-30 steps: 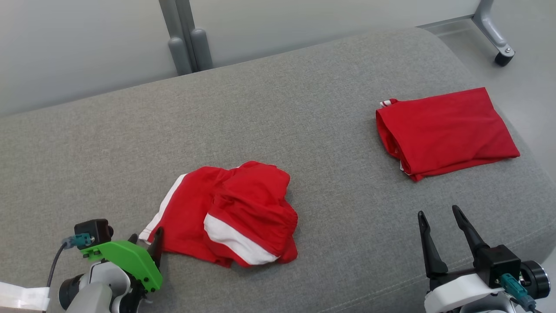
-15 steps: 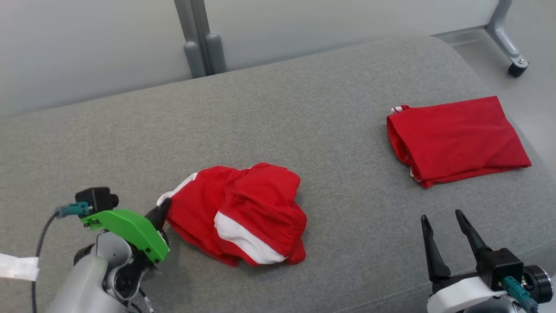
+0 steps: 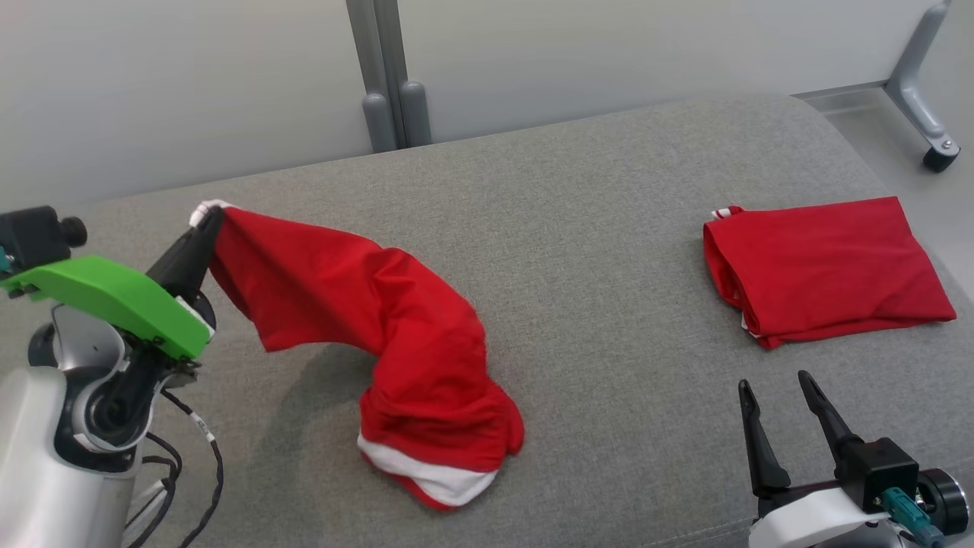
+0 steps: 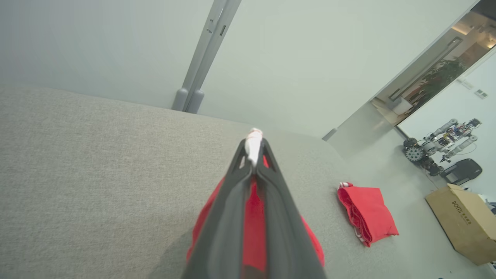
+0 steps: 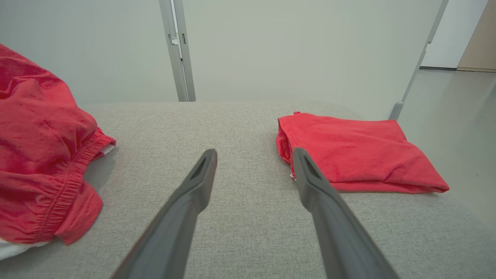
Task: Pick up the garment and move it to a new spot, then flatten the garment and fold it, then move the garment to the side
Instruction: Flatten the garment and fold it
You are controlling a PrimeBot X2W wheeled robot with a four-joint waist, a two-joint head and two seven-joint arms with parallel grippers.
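While a folded red piece [image 3: 825, 266] lies flat toward the right end of the grey surface [image 3: 593, 190], the garment [image 3: 380, 320] sits well apart from it on the left half, with bare grey cloth between the two. The folded piece lies just beyond the tips of the right claw [image 3: 772, 380] and slightly to their right.

The left claw [image 3: 207, 224] is raised above the surface at the left, fingers pointing up and away, pressed together on a white-edged corner [image 3: 204, 207] of the garment. From that pinch the red cloth hangs in a sagging band down to the right and ends in a bunched heap resting on the surface, its white hem [image 3: 434, 476] turned toward the near edge. A green bracket [image 3: 106, 301] caps the left wrist, and dark cables [image 3: 190, 457] loop below it. The right claw hangs low at the near right edge, its jaws spread wide and holding nothing, fingers pointing away over the surface.

The surface is a padded top covered in grey woven fabric with rounded edges. Behind it stands a pale wall with a grey upright post [image 3: 388, 76], and a metal leg on a castor [image 3: 932, 156] stands on the floor at the far right. The left wrist view shows a cardboard box [image 4: 461, 224] on the floor and another wheeled machine [image 4: 438, 143] farther off.
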